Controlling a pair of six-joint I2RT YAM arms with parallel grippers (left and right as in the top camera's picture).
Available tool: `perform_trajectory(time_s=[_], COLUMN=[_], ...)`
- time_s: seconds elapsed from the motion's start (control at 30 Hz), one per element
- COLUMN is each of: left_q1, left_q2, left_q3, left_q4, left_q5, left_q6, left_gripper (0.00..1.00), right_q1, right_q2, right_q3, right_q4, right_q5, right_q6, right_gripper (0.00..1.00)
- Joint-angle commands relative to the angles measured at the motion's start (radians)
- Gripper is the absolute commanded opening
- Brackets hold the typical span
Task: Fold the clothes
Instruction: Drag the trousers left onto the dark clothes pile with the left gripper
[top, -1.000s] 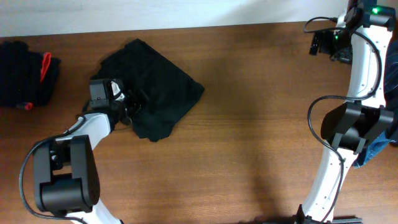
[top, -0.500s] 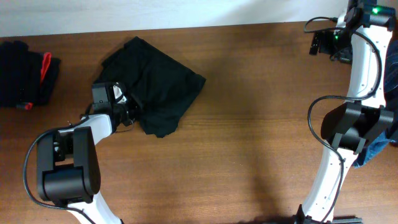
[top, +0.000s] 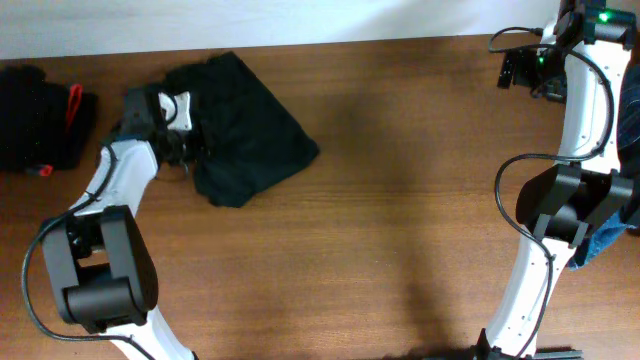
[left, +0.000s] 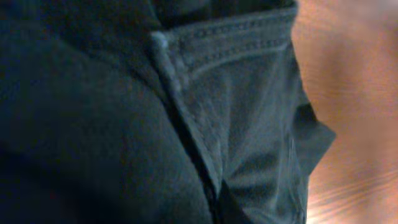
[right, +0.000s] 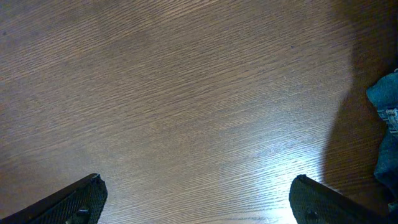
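Within the last second the left end effector (top: 178, 148) has closed at the left edge of the black garment (top: 250, 140) and has moved slightly up and back. The garment has moved with it and now lies a little farther back on the worktop (top: 400, 210), in the far left part. The fingers are hidden, because dark cloth with a stitched seam fills most of the left wrist view. Since the cloth followed the arm, the end effector seems to be clamped on the garment's edge. This probably means a pull to straighten the cloth or the start of a fold; no finished fold of this garment is visible yet.

The right end effector (right: 199, 202) has its fingers wide apart over bare wood at the far right and holds nothing.

By count there are two arms, one loose black garment, one dark pile (top: 35, 130) with a red piece (top: 72, 105) at the far left, and one heap of blue denim (right: 387, 106) at the right edge, only partly in view.
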Motion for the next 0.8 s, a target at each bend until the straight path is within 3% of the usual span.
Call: perform_trajectory(time_s=[0.0,0.27,0.57,0.77], left_q1=[0.007,0.016,0.1,0.124], left_q2=[-0.055,-0.055,-0.055,-0.055], left_q3=[0.107,0.146,0.228,0.336], left_q4=[-0.035,-0.051,-0.097,-0.182], left_q5=[-0.135,-0.303,-0.335,-0.537], left_q6=[0.212,0.349,0.428,0.575], left_gripper=[0.0,0.0,0.0,0.0], right_q1=[-0.006,-0.006,-0.006,-0.006], right_q2=[-0.021,-0.021,-0.021,-0.021], right_q3=[0.01,0.01,0.01,0.01], right_q4=[0.0,0.0,0.0,0.0], right_q5=[-0.002,-0.002,-0.002,-0.002], right_q6=[0.001,0.001,0.001,0.001], right_gripper=[0.98,0.99,0.99,0.99])
